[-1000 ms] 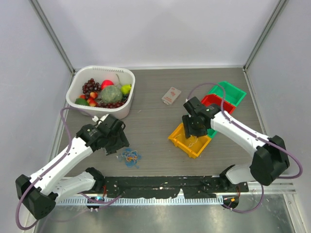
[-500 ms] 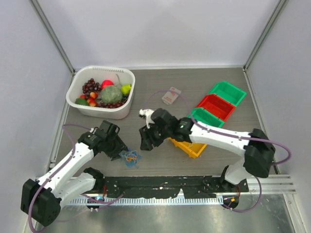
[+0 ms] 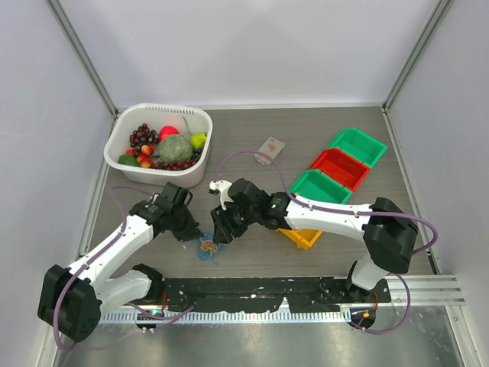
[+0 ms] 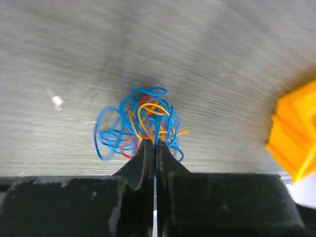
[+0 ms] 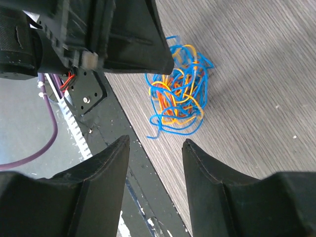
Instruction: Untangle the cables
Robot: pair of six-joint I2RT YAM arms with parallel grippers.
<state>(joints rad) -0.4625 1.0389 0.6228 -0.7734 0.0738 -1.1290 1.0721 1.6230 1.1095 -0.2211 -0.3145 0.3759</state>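
Note:
The cables [image 3: 208, 247] are a small tangle of thin blue, orange-yellow and red wires on the table near its front edge. In the left wrist view the tangle of cables [image 4: 140, 123] lies just beyond my left gripper [image 4: 151, 143], whose jaws are shut on a blue strand at its near edge. My right gripper [image 5: 156, 142] hangs open just short of the cables [image 5: 180, 91], with nothing between its fingers. From above, the left gripper [image 3: 195, 234] and right gripper [image 3: 220, 233] flank the tangle closely.
A white basket [image 3: 160, 108] of fruit stands at the back left. A yellow bin [image 3: 307, 237] sits right of the tangle under the right arm, with a green bin [image 3: 321, 186], a red bin [image 3: 340, 167] and another green bin [image 3: 357, 145] behind it. A small white packet [image 3: 269, 149] lies mid-table.
My left gripper came down onto the tangle and closed on a strand. The right arm swung left from the yellow bin to just beside the tangle.

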